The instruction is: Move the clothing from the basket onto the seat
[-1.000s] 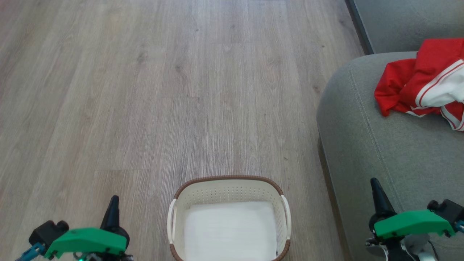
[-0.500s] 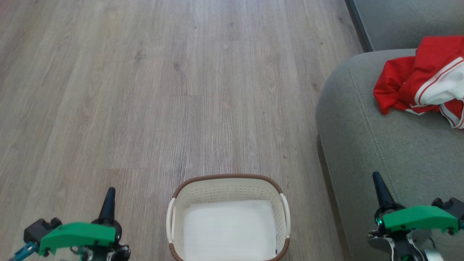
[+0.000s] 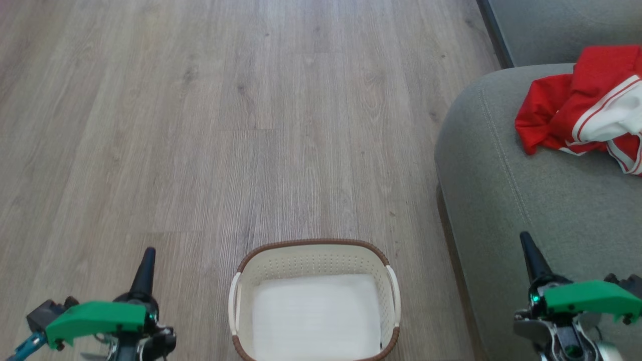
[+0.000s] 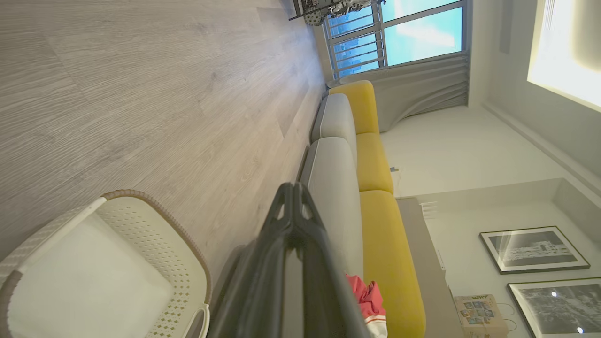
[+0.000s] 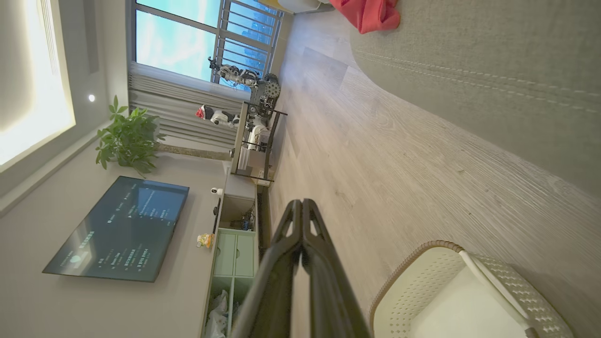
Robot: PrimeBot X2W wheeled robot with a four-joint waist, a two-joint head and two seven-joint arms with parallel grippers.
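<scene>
The red clothing (image 3: 584, 108) with white striped panels lies crumpled on the grey-green seat (image 3: 541, 200) at the right; it also shows as the clothing (image 4: 368, 298) and the clothing (image 5: 366, 14). The cream basket (image 3: 313, 255) with a brown rim stands on the floor at bottom centre, its white bottom bare. My left gripper (image 3: 145, 258) hangs shut left of the basket, nothing in it. My right gripper (image 3: 529, 245) is shut over the seat's front part. Their fingertips meet in the left gripper (image 4: 293, 188) and right gripper (image 5: 301, 204) wrist views.
Pale wood floor (image 3: 225, 110) stretches ahead and to the left. The seat's rounded edge (image 3: 446, 150) stands close to the basket's right. Yellow sofa back cushions (image 4: 375, 164), a shelf unit (image 5: 256, 136) and a wall screen (image 5: 117, 227) are farther off.
The whole scene in the head view has crept upward, so the camera moved. Both grippers sit slightly higher and farther out in view, and stay shut.
</scene>
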